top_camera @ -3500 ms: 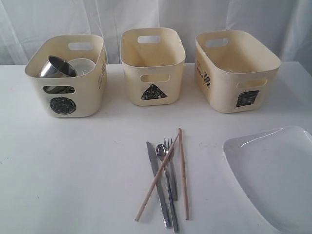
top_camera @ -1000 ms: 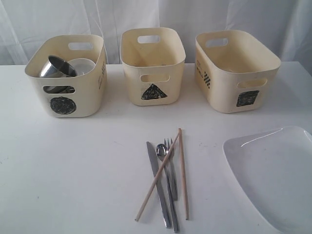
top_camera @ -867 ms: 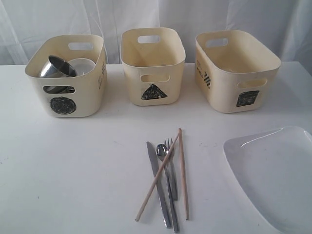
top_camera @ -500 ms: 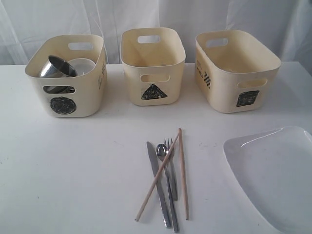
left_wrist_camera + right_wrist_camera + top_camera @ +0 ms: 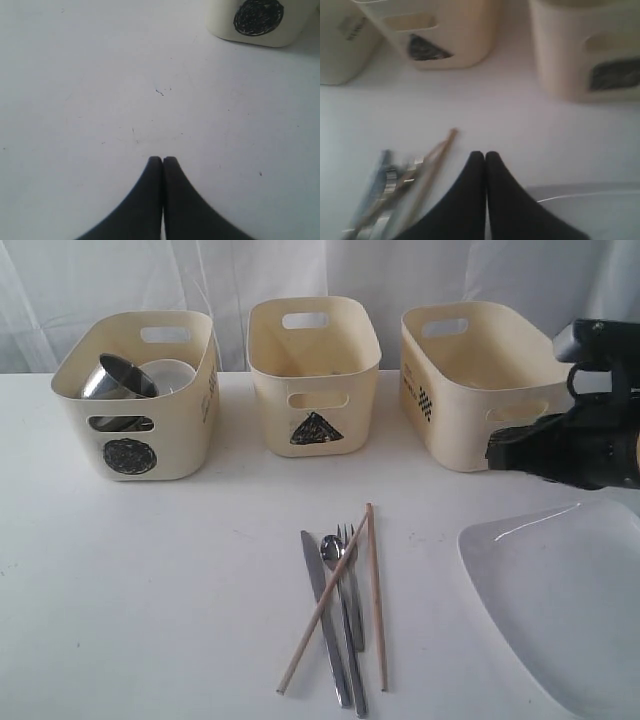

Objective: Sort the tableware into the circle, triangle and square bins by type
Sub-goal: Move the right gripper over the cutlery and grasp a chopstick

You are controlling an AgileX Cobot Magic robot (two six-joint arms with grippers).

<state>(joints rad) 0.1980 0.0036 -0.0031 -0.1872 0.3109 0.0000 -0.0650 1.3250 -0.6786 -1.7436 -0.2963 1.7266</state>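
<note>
White counter [image 5: 150,570]: my right tool [image 5: 485,154], tips pressed together and empty, hovers near the plate [image 5: 560,610]; left tool [image 5: 162,160], likewise closed, sits farther off.

Your right arm [image 5: 580,452] hangs before the square bin [image 5: 455,425]
Knife [image 5: 311,570], fork [image 5: 356,625], spoon [image 5: 330,548], chopsticks [image 5: 377,600] lie together beside the plate [image 5: 560,610]

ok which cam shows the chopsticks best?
Exterior view: both chopsticks are sharp and seen end to end, one lying across the steel cutlery. The right wrist view catches them too, but blurred. The left wrist view shows none of them, only bare table and a corner of the circle bin.
</note>
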